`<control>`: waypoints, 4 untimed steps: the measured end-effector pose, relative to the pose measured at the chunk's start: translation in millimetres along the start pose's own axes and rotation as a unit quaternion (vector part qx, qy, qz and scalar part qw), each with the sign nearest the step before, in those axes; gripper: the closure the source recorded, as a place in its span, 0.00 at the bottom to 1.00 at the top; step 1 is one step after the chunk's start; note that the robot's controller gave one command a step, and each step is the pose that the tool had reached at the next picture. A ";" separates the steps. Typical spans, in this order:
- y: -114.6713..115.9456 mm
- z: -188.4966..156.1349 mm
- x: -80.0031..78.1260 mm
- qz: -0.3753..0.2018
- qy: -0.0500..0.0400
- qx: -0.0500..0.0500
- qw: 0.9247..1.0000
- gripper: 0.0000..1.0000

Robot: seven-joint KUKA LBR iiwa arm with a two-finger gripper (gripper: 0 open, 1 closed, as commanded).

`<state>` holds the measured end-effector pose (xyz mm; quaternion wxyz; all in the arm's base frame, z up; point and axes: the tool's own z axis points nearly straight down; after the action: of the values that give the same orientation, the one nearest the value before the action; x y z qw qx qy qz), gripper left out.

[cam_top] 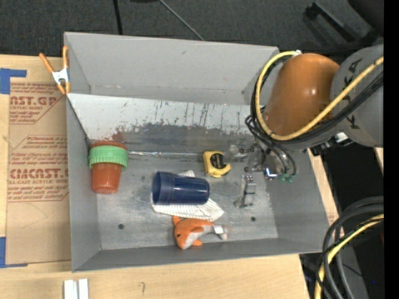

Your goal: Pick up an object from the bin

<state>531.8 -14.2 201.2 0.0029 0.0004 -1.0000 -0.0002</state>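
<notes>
Yellow tape measure (216, 163) lies untouched just beside the fingers (247, 194), which look narrow and empty above the bare bin (272, 220) floor, so the pick is not yet done.

White cloth (187, 210) partly hidden under blue cup (181, 188); arm (368, 98) cropped right.

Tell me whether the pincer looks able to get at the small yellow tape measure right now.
Probably yes. The yellow tape measure lies uncovered on the bin floor, close to the pincer on its left in the view, and the blue cup lies apart from it.
</notes>
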 end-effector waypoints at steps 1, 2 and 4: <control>-0.1 -4.6 -1.3 0.000 -0.004 0.000 1.000 0.00; 31.2 71.6 11.3 -0.030 -0.006 0.000 1.000 0.00; 56.3 57.9 51.9 -0.048 -0.004 0.000 0.999 0.00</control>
<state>479.5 42.0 143.6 -0.0007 0.0485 -0.9988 0.0001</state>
